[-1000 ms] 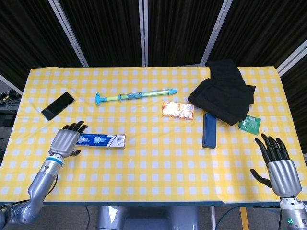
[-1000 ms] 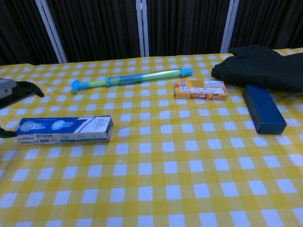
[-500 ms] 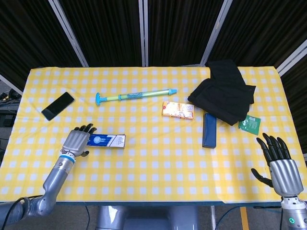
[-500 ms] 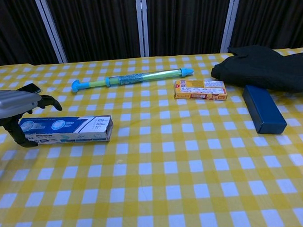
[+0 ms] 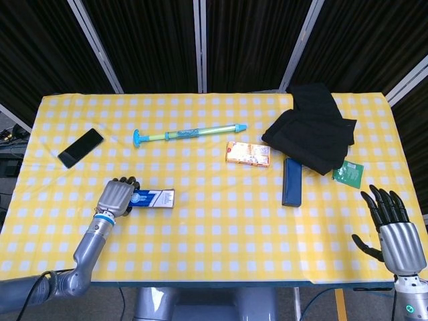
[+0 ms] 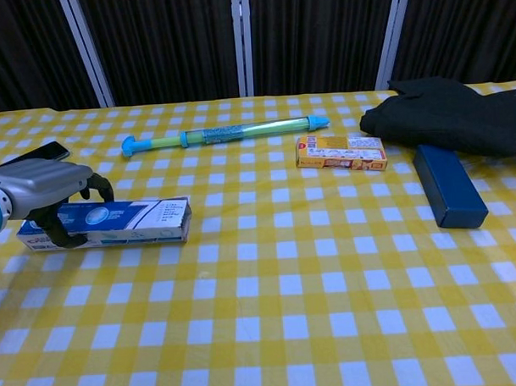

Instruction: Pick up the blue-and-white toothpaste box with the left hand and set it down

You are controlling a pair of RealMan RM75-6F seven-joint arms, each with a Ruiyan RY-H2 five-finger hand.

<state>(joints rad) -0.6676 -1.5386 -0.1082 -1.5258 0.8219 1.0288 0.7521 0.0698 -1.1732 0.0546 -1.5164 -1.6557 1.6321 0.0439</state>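
Since the earlier frame the left hand had been brought over the toothpaste box and curled around its left end. The box lay on the tablecloth, its long axis running left-right. The right hand was held open, fingers spread.

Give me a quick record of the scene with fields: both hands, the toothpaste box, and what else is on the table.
left hand: fingers wrapped over the near end of the toothpaste box
right hand: open, above the table's right side
toothpaste box: lying flat on the yellow checked table
other things: phone, long blue-green tube, orange box, dark blue case, black cloth, green packet
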